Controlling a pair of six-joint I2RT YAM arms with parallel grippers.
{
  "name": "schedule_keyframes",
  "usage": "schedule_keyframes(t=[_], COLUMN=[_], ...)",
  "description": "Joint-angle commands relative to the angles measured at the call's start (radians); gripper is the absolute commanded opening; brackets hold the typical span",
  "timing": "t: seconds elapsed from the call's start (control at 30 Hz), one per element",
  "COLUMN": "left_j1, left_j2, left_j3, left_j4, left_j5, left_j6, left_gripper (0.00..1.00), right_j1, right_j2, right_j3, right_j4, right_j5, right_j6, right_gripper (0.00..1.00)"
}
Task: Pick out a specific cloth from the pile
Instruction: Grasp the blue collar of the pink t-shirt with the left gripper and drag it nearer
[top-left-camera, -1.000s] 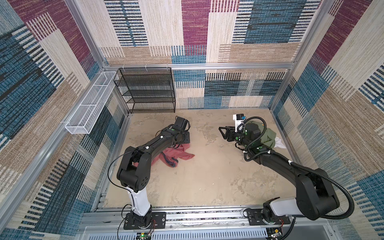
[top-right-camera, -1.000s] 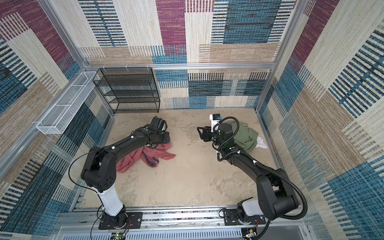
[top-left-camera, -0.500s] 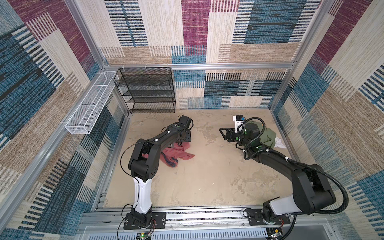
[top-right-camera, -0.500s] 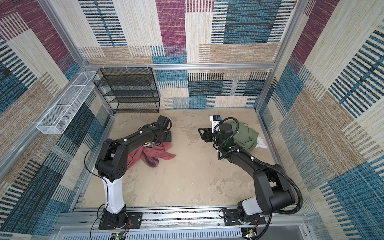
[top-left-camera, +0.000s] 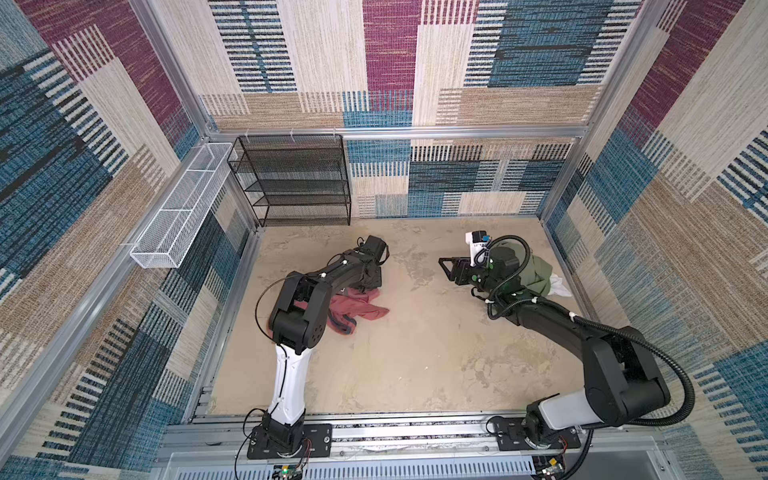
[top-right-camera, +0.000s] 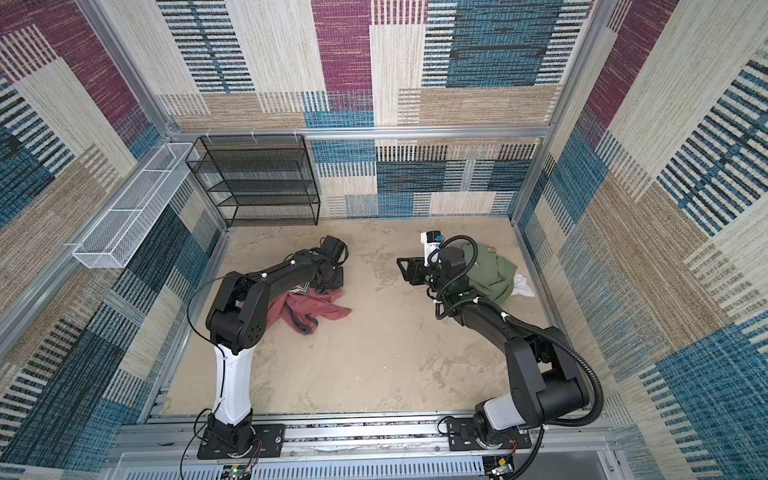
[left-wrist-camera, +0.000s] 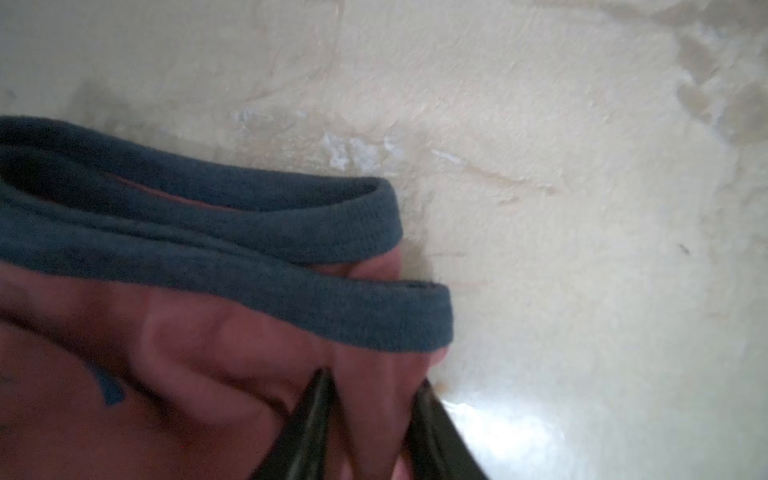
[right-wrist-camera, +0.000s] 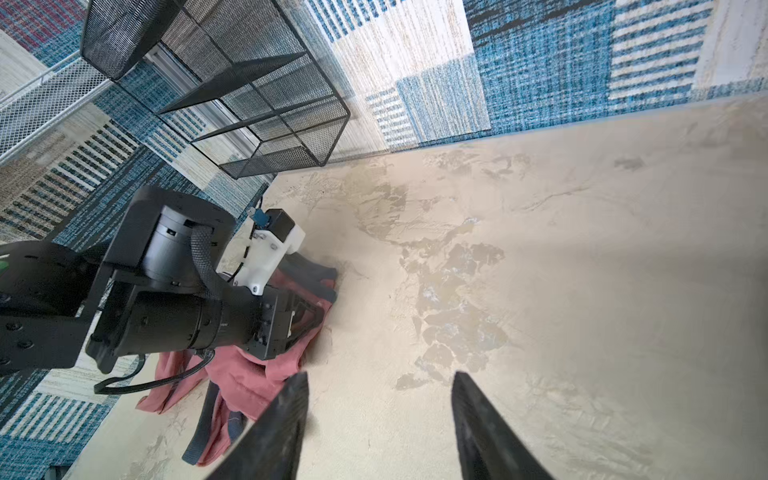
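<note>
Looking down, both top views: we are seeing the brick-red cloth (top-left-camera: 365, 309) lying crumpled on the left of the sandy tabletop (top-left-camera: 415, 353), well apart from the pile (top-left-camera: 538, 274) of olive-green and white garments at the right edge.
Left gripper (top-right-camera: 330, 280), top views: it is reaching down onto the cloth's far edge; we cannot tell its jaws here.
Right gripper (top-left-camera: 446, 266), top views: it is hanging just beside the pile.
Left wrist view: the fingers (left-wrist-camera: 316, 399) are pinching a narrow fold of red fabric, near the grey-blue trim (left-wrist-camera: 291, 232).
Right wrist view: we are finding the right gripper's jaws standing wide over bare tabletop, with the cloth lying under the left gripper.
</note>
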Motion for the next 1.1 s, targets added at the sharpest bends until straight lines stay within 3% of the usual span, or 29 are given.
schedule_keyframes(t=[0.0,0.07,0.7,1.07], left_j1=[0.0,0.0,0.0,0.029], left_j2=[0.013,0.007,-0.164,-0.386], left_j3=[0.004,0.007,0.176,0.091], left_j4=[-0.028,-0.028,-0.026,0.003], left_j5=[0.016,0.022,0.095,0.053], left_j6=[-0.002,-0.001,0.06,0.087], left_gripper=[0.13,0.0,0.0,0.0], right_j1=[-0.002,-0.001,-0.001,-0.001], right_j2=[-0.008,-0.01,-0.047,-0.033], right_j3=[-0.002,-0.002,-0.008,0.013], right_j4=[0.021,0.016,0.002,0.009], right_j5=[-0.003,0.002,0.017,-0.014], right_j6=[0.009,0.011,0.024,0.048], right_gripper=[0.58,0.58,0.58,0.58])
